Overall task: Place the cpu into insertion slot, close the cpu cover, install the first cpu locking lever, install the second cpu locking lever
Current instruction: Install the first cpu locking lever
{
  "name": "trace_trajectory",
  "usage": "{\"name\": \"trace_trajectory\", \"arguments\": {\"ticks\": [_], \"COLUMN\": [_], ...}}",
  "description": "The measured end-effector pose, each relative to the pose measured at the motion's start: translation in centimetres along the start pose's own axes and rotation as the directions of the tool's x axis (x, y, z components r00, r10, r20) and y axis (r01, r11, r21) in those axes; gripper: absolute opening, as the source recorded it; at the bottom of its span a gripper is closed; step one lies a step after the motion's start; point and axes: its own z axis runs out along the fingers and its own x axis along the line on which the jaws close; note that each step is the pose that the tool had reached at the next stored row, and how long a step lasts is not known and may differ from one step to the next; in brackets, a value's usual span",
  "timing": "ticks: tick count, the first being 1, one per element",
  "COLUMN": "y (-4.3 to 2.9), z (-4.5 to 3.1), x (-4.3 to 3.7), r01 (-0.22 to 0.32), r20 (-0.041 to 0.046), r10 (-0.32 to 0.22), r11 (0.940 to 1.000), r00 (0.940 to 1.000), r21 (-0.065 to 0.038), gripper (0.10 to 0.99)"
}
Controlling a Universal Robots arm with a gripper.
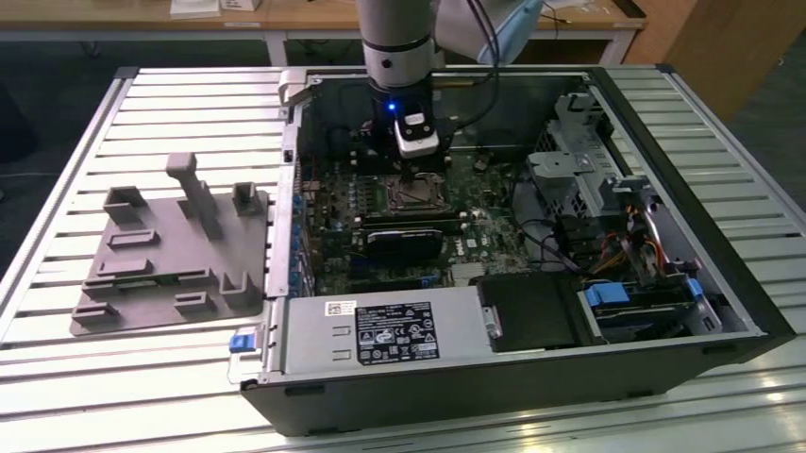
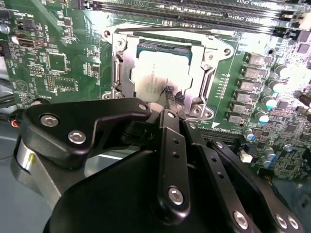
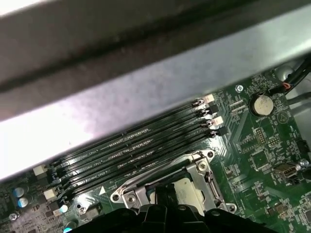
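The cpu (image 2: 153, 77) lies in the insertion slot (image 1: 410, 193) on the green motherboard, its silver-grey top facing up. Flat around it rests the cpu cover (image 2: 206, 65), a silvery frame, with the chip's top in its cut-out. In the first wrist view the cpu (image 3: 187, 191) and the cpu cover (image 3: 206, 172) sit just past my fingers. My gripper (image 2: 173, 95) hangs low over the chip's near edge, its two dark fingertips drawn together with nothing between them. In the exterior view the gripper (image 1: 412, 162) stands just behind the slot. Whether the thin lever rods along the cover are latched is unclear.
Black memory slots (image 3: 136, 150) run beside the socket, against the grey case wall (image 3: 146, 82). A long black card (image 1: 406, 236) lies in front of the socket. A drive cage (image 1: 579, 170) and cables are on the exterior view's right, a grey fixture (image 1: 176, 250) on its left.
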Motion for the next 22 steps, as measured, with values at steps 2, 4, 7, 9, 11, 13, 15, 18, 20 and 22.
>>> {"name": "trace_trajectory", "arguments": {"ticks": [2, 4, 7, 9, 11, 13, 15, 18, 20, 22], "y": [0.02, 0.06, 0.21, 0.27, 0.22, 0.10, -0.07, -0.39, -0.61, -0.78], "z": [-0.27, -0.45, -0.56, -0.60, -0.59, -0.58, -0.57, -0.54, -0.52, -0.49], "x": [-0.04, -0.13, -0.48, -0.71, -0.87, -1.02, -1.20, -1.56, -1.82, -2.09], "r01": [0.000, 0.000, 0.000, 0.000, 0.000, 0.000, 0.000, 0.000, 0.000, 0.000], "r20": [0.0001, -0.0003, -0.0054, -0.0096, -0.0133, -0.0160, -0.0190, -0.0243, -0.0279, -0.0316], "r10": [0.000, 0.000, 0.000, 0.000, 0.000, 0.000, 0.000, 0.001, 0.001, 0.001], "r11": [1.0000, 1.0000, 1.0000, 1.0000, 1.0000, 0.9999, 0.9999, 0.9998, 0.9998, 0.9998], "r00": [1.0000, 1.0000, 1.0000, 1.0000, 0.9999, 0.9999, 0.9998, 0.9997, 0.9996, 0.9995], "r21": [0.000, 0.000, 0.003, 0.006, 0.009, 0.012, 0.015, 0.018, 0.020, 0.022], "gripper": [0.102, 0.102, 0.102, 0.102, 0.102, 0.102, 0.102, 0.102, 0.102, 0.102]}}
